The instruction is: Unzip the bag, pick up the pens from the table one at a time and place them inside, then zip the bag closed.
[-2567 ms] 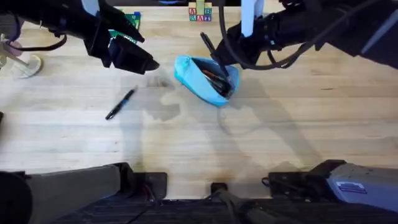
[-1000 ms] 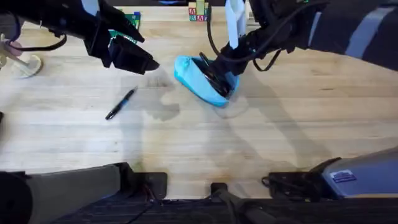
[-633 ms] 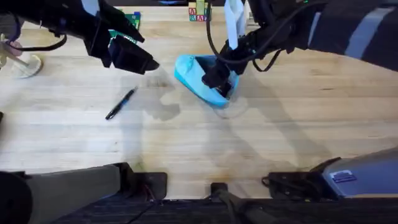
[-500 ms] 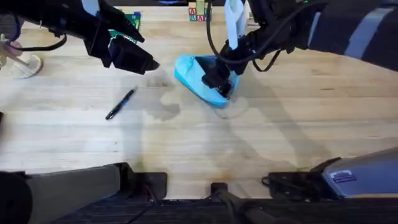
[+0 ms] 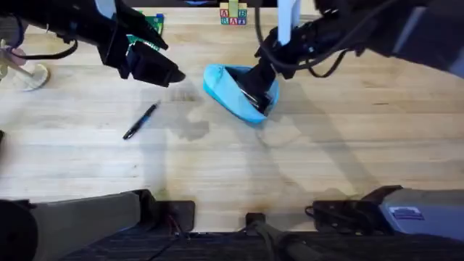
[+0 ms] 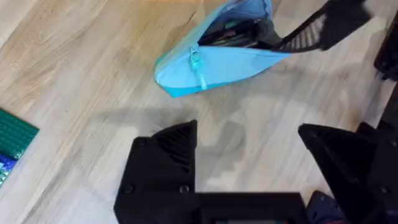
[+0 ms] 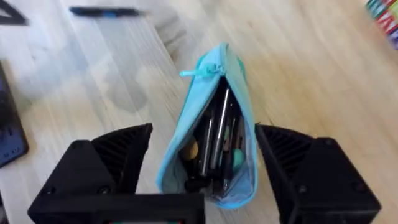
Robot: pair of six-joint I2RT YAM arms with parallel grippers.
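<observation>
We see the open bag (image 7: 214,130) between our right claw's (image 7: 202,177) spread fingers; one pen (image 5: 140,121) lies left of the bag, beneath our open left claw (image 5: 163,72).

Both arms are black, with black cables looped along the right one and a white link near its wrist. Each pincer (image 6: 249,168) (image 7: 202,168) has black, wedge-shaped fingers with ribbed inner faces.

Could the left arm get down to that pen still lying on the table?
Probably yes. The pen lies alone on the bare table, just in front of the left gripper, whose fingers are open and empty. The pouch and right gripper sit off to the side.
</observation>
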